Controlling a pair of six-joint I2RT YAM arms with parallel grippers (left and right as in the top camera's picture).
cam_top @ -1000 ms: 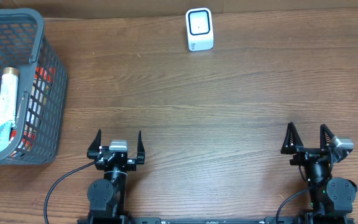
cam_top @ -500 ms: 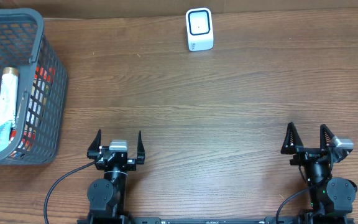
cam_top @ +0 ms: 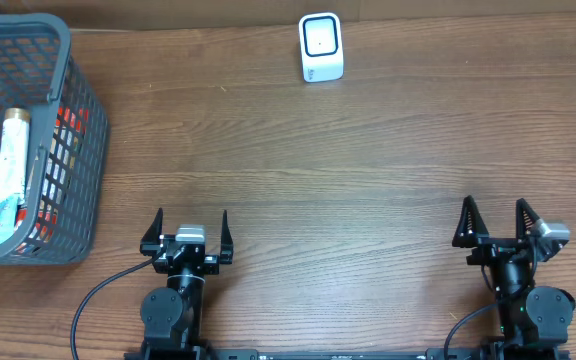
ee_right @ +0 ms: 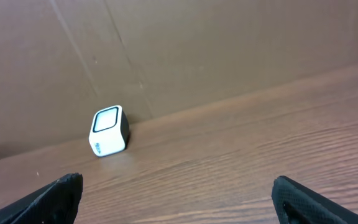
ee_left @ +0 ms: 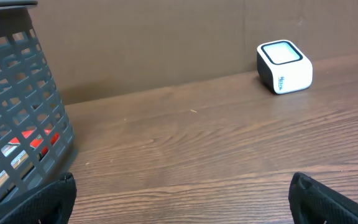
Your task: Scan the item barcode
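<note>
A small white barcode scanner (cam_top: 322, 47) with a dark window stands at the far middle of the wooden table; it also shows as the scanner (ee_left: 284, 66) and the scanner (ee_right: 109, 130) in the wrist views. Items lie in the grey mesh basket (cam_top: 68, 60) at the far left: a long tube (cam_top: 11, 170) and red packaging (cam_top: 68, 122). My left gripper (cam_top: 191, 229) rests open near the front edge, close to the basket. My right gripper (cam_top: 495, 221) stands open at the front right, nothing between its fingers.
A brown cardboard wall (ee_left: 166, 37) backs the table behind the scanner and basket. The basket wall (ee_left: 17, 124) fills the left of the left wrist view. Bare wood lies between both grippers and the scanner.
</note>
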